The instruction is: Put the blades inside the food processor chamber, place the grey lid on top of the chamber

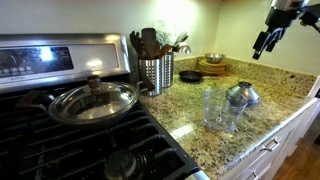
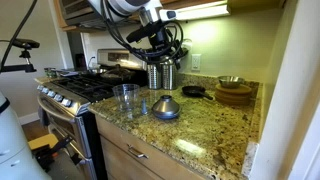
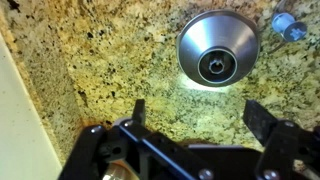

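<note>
Plainly, the gripper (image 3: 195, 106) is open: in the wrist view we see its two dark fingers (image 3: 139, 110) spread wide apart at the bottom of the picture. Only speckled granite countertop (image 3: 120, 60) shows between them.

The grey lid (image 3: 218, 48) lies beyond the fingertips in that view, above the gap and shifted toward the right-hand finger in the picture. It is well clear of both fingers. We look straight down on its dome, which stands knob up on the stone, with a dark round hollow at its centre.

In an exterior view the gripper (image 1: 265, 42) hangs high over the far end of the counter. The grey lid (image 1: 241, 95) sits well below it on the granite, nearer the front edge. The food processor chamber (image 1: 215, 108) stands upright just beside the lid, on the stove side, and it too is far from the gripper. From the opposite angle we again see the chamber (image 2: 126, 98) and the lid (image 2: 165, 106) close together near the counter's front edge, with a narrow strip of stone between them.

A small bluish, glassy thing (image 3: 290, 27) shows at the top right corner of the wrist view. We cannot tell what it is.

Behind the chamber stands the perforated steel utensil holder (image 1: 155, 72). A pan with a glass lid (image 1: 95, 100) rests on the stove.
</note>
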`<action>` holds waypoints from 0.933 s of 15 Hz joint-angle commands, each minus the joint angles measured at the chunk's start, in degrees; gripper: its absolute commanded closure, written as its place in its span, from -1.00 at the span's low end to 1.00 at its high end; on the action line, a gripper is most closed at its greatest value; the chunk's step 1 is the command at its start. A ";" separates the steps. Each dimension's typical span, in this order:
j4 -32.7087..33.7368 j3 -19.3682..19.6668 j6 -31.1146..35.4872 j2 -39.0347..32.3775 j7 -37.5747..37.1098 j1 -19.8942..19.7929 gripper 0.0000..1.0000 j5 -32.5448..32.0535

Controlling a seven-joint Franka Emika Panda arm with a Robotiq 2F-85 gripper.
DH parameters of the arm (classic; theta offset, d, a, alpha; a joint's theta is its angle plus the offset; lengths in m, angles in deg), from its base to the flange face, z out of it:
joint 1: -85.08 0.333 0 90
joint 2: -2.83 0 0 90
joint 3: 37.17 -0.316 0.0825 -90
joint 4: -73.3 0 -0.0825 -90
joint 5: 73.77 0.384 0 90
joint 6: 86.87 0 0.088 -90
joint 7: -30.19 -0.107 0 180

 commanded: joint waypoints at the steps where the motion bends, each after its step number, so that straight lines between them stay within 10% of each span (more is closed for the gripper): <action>1: 0.10 0.38 -0.21 0.03 -0.04 0.40 -1.00 -0.08; 14: -4.42 -1.14 0.82 1.29 -1.32 2.21 -1.00 0.79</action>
